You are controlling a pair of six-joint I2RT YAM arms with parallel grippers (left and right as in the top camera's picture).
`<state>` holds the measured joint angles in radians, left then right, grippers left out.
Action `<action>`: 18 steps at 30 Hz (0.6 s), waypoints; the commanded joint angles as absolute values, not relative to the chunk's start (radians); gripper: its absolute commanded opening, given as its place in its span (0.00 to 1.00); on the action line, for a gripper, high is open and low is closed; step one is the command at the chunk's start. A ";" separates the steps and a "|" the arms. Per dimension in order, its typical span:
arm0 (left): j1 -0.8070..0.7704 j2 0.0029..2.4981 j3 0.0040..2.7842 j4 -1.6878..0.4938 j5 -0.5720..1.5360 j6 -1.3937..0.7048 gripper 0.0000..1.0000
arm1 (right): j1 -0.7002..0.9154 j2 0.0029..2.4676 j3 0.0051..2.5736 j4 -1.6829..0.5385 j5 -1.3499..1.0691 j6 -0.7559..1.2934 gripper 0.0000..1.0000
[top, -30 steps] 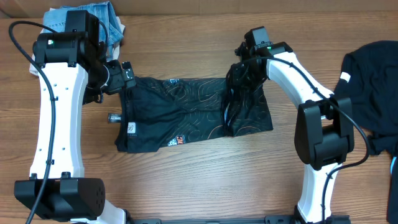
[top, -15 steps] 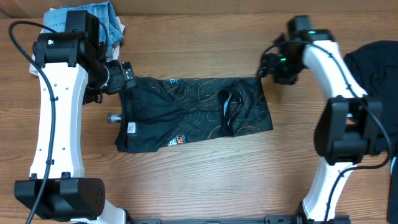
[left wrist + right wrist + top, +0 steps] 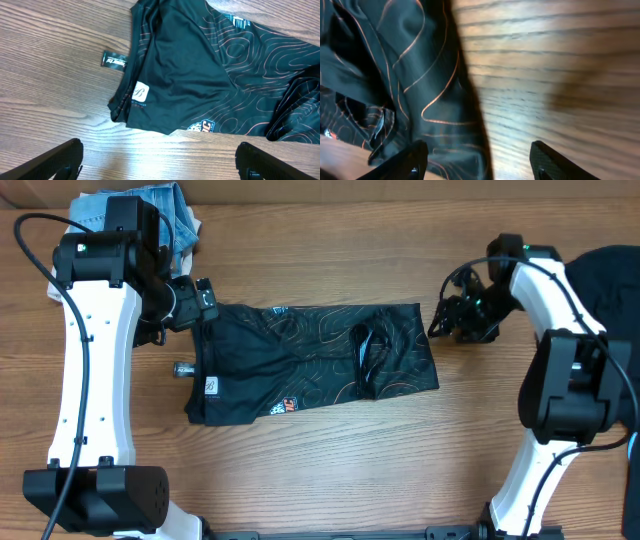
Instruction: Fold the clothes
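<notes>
Black jersey [image 3: 310,360] lies spread out mid-table [image 3: 330,460]. Left gripper [image 3: 157,155] hangs wide open over its left end, holding nothing. Right gripper [image 3: 480,159] is parted too, empty, just off the jersey's right edge.

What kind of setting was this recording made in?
Probably a robot lab bench for clothes folding: a wood-grain table, two white arms, a black jersey laid out, and other garments heaped at the far corners.
</notes>
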<state>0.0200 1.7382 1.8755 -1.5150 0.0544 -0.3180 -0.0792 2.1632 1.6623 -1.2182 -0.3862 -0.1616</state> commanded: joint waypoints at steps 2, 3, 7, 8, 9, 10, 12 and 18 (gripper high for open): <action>0.019 1.729 1.887 -1.514 0.045 -0.322 1.00 | -0.078 2.160 1.589 -1.177 -0.513 -0.242 0.69; 0.019 1.730 1.887 -1.514 0.045 -0.322 1.00 | -0.078 2.160 1.579 -1.172 -0.530 -0.252 0.69; 0.019 1.729 1.887 -1.515 0.045 -0.322 1.00 | -0.078 2.160 1.536 -1.143 -0.556 -0.263 0.69; 0.019 1.730 1.887 -1.515 0.045 -0.322 1.00 | -0.078 2.160 1.522 -1.131 -0.556 -0.263 0.69; 0.019 1.730 1.887 -1.514 0.045 -0.322 1.00 | -0.078 2.160 1.509 -1.121 -0.557 -0.263 0.69; 0.019 1.729 1.887 -1.514 0.045 -0.322 1.00 | -0.078 2.160 1.495 -1.109 -0.557 -0.262 0.69; 0.019 1.730 1.887 -1.514 0.045 -0.322 1.00 | -0.078 2.160 1.467 -1.085 -0.557 -0.262 0.65; 0.019 1.730 1.887 -1.514 0.045 -0.322 1.00 | -0.078 2.160 1.440 -1.059 -0.566 -0.248 0.04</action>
<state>0.0200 1.7382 1.8751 -1.5150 0.0544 -0.3180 -0.0780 2.1578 1.4551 -1.0630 -0.5636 -0.2523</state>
